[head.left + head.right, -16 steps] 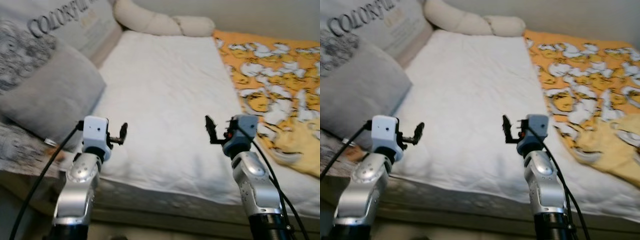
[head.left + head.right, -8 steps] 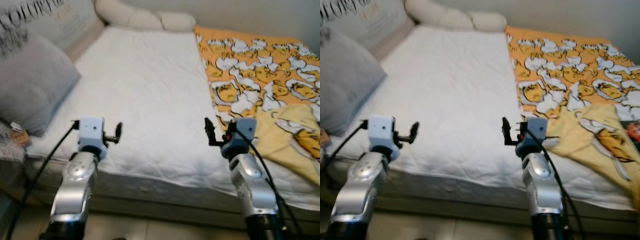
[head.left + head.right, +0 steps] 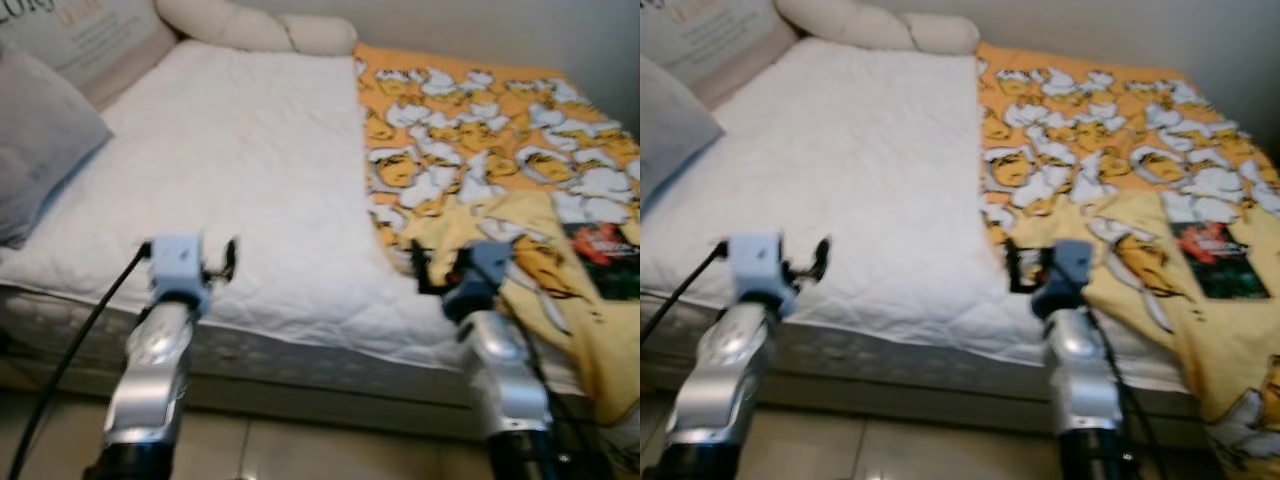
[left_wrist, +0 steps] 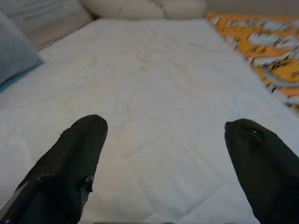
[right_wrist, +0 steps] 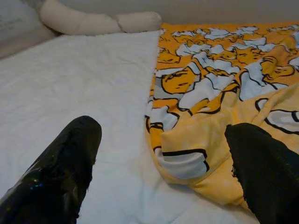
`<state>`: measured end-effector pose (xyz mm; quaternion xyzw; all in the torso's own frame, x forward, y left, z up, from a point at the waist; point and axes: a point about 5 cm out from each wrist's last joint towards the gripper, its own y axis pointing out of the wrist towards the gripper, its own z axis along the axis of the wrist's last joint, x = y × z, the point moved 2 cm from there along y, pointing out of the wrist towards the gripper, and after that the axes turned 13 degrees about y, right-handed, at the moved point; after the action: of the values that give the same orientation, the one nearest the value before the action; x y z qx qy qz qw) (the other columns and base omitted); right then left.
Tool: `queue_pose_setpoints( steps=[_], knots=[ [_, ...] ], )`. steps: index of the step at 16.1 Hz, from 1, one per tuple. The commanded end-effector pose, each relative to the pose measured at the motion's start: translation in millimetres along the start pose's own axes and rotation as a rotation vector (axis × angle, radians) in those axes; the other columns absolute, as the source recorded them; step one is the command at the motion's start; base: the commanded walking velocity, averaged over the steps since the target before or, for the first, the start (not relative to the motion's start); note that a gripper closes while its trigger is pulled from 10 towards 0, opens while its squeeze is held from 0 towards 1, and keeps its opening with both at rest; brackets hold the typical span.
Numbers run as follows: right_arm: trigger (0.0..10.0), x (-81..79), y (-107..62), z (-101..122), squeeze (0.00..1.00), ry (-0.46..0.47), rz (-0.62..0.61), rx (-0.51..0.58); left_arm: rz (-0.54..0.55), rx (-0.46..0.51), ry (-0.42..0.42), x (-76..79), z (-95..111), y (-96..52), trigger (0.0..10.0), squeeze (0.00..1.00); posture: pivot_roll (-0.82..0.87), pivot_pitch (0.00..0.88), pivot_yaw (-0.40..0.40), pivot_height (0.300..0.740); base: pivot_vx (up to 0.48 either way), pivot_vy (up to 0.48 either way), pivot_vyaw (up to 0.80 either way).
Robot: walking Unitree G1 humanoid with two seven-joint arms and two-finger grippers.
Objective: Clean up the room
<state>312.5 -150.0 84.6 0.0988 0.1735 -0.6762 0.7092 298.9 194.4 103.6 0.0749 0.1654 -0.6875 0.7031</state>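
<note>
Left pincer (image 3: 228, 262) and right pincer (image 3: 420, 268), fingers apart and empty, held above the near edge of the bed (image 3: 240, 170). Orange blanket (image 3: 480, 130) covers the bed's right half, rumpled before the right pincer.

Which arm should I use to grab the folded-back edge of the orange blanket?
Right. The right gripper is open and faces the orange blanket's folded edge; the left gripper hangs over bare white sheet.
</note>
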Motion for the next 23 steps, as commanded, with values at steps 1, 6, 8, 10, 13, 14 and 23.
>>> queue_pose_setpoints(
  steps=[1,6,8,10,13,14,23],
  knots=[
    [10.0,11.1,0.3,6.1,1.00,0.009,-0.050,0.014,-0.030,0.014,0.020,5.7,4.0,1.4,10.0,1.00,0.02,0.000,-0.036,0.740,0.000,-0.379,0.00],
    [10.0,18.6,2.1,4.3,1.00,-0.063,-0.089,-0.025,-0.092,-0.003,0.070,11.0,3.6,1.4,10.0,1.00,0.02,0.000,-0.038,0.740,0.000,-0.380,0.00],
    [10.0,16.8,2.9,4.7,1.00,-0.021,-0.083,-0.027,-0.089,0.005,0.072,9.8,5.5,1.9,10.0,1.00,0.02,0.000,-0.038,0.740,0.000,-0.379,0.80],
    [10.0,16.0,2.8,4.1,1.00,-0.027,-0.081,-0.028,-0.091,0.003,0.075,10.1,5.9,1.8,10.0,1.00,0.02,0.000,-0.038,0.740,0.000,-0.381,0.80],
    [10.0,14.4,3.4,5.7,1.00,-0.023,-0.060,-0.008,-0.095,0.005,0.079,10.0,6.6,2.2,10.0,1.00,0.02,0.000,-0.037,0.740,0.000,-0.380,0.79],
    [10.0,13.9,3.5,6.9,1.00,-0.010,-0.059,0.006,-0.097,0.004,0.079,10.0,6.7,2.4,10.0,1.00,0.02,0.000,-0.036,0.740,0.000,-0.375,0.76],
    [10.0,8.8,4.7,2.7,1.00,0.004,-0.040,-0.029,-0.114,-0.002,0.092,12.3,4.4,2.3,10.0,1.00,0.02,0.000,-0.033,0.740,0.000,-0.377,0.05]
  ],
)
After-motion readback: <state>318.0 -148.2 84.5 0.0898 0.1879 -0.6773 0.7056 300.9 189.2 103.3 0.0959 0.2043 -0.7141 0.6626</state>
